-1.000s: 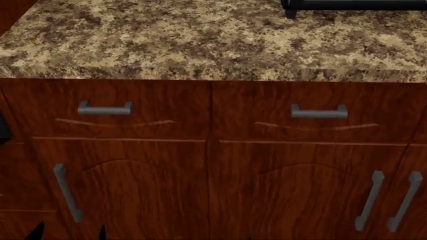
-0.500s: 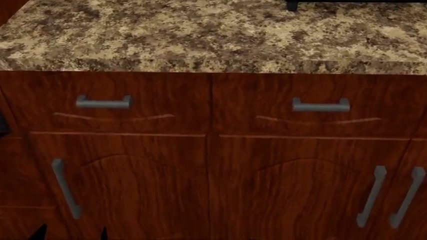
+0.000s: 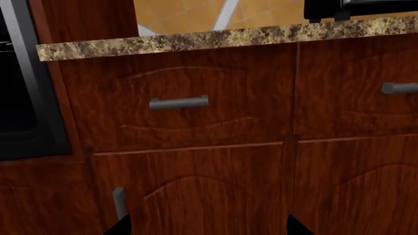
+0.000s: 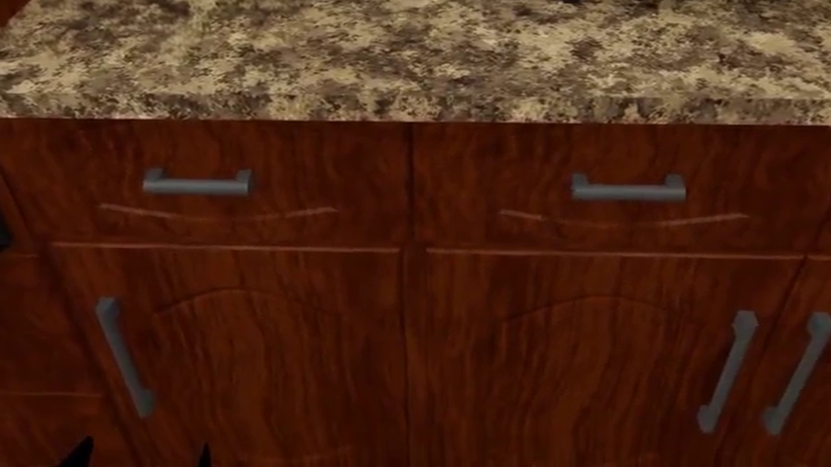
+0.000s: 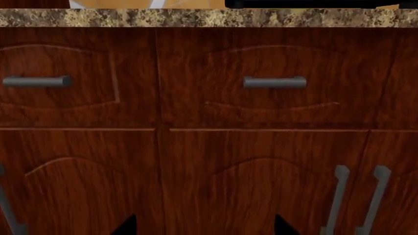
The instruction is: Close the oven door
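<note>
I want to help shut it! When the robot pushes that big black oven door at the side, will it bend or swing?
The oven door probably swings stiffly as one piece: its black frame looks thick and rigid. It likely feels heavy, since the frame is bulky. Only its edge shows beside the wooden cabinet, so hinge and glass can't be judged.

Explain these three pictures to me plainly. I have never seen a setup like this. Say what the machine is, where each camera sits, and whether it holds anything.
These are simulator renders from a wheeled robot with two arms, each ending in jaws. One picture comes from its head, looking down at a speckled countertop over reddish wooden cabinets with grey bar handles. The other two come from cameras near each arm's end. Only dark tips of the left gripper and right gripper show at the picture edges, spread apart with nothing between them. In the left wrist view, a black frame beside the cabinets is probably the oven door, the thing to be closed. A black appliance stands on the counter, mostly cut off.
</note>
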